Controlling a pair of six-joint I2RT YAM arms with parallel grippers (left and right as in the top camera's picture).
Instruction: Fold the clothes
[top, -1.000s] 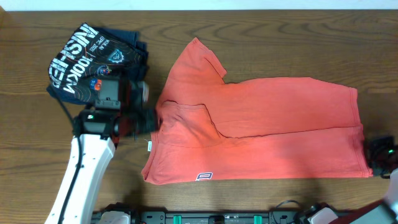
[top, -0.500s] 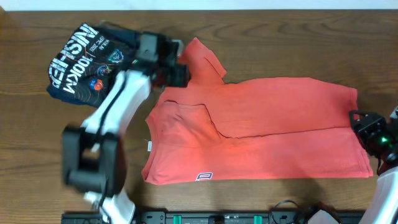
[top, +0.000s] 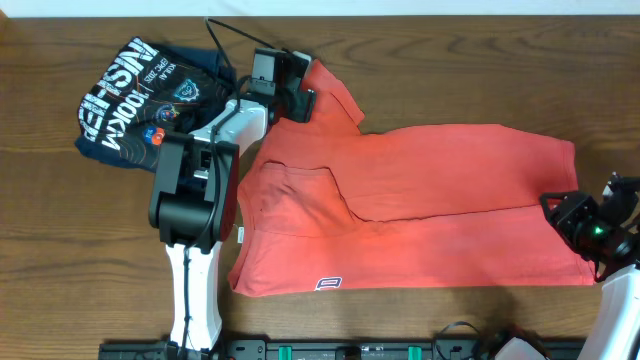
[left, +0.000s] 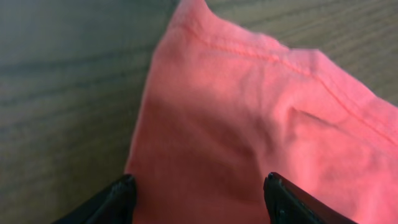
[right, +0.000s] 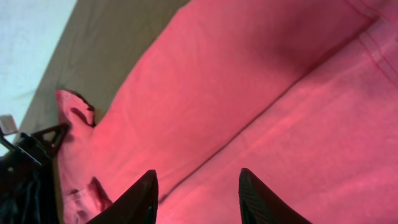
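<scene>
The clothes, an orange-red T-shirt, lie flat on the wooden table with the lower half folded up along a long crease. One short sleeve sticks out at the top left. My left gripper hovers open over that sleeve; its fingertips straddle the cloth, with nothing pinched between them. Open too, my right gripper hangs over the shirt's right hem, its fingertips above the fold line. A small white neck label shows at the left edge.
A dark navy folded shirt with white lettering lies at the back left, close beside the left arm. The left arm's white link stretches along the shirt's left side. Bare wooden table surrounds the shirt.
My left gripper swung from the collar at the shirt's left edge up to the top sleeve, its jaws widening. My right gripper moved in from the table's right edge over the hem.
</scene>
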